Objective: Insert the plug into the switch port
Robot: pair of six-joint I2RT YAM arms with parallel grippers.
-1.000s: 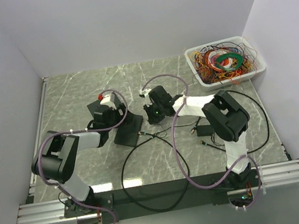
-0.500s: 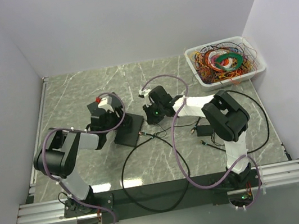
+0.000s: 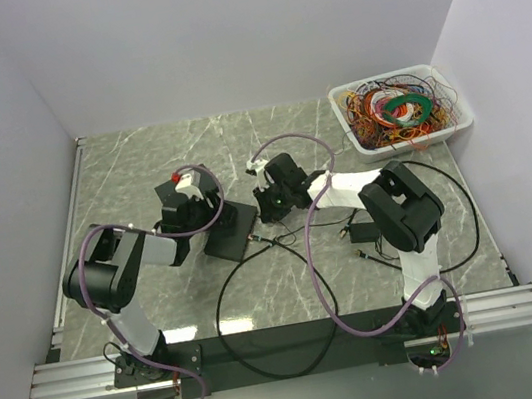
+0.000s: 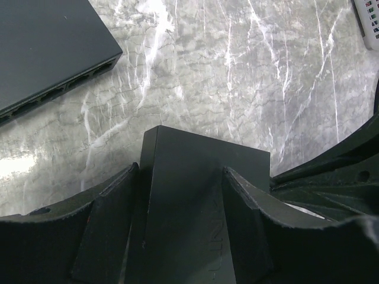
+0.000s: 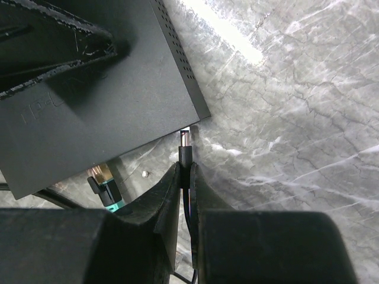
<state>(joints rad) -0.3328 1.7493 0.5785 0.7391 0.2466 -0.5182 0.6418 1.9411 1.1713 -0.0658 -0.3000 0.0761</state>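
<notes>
The switch (image 3: 230, 230) is a flat black box tilted up off the marble table, and my left gripper (image 3: 198, 215) is part open at its near end. In the left wrist view one finger is beside it and the other over its top. My right gripper (image 5: 185, 168) is shut on the plug (image 5: 185, 151), a black barrel with a metal tip. The tip sits just off the corner of the switch's edge (image 5: 106, 112), close to touching it. The port itself does not show. From above, the right gripper (image 3: 267, 204) is just right of the switch.
A white tray (image 3: 343, 98) full of coloured wires stands at the back right. A black adapter (image 3: 362, 233) and loose black cable (image 3: 223, 297) lie on the table. A teal connector (image 5: 105, 190) lies at the switch's edge. Another flat black box with ports (image 4: 47, 47) lies nearby.
The left jaws have narrowed onto the switch and the left arm has shifted slightly. The right gripper has edged a little toward the switch with the plug.
</notes>
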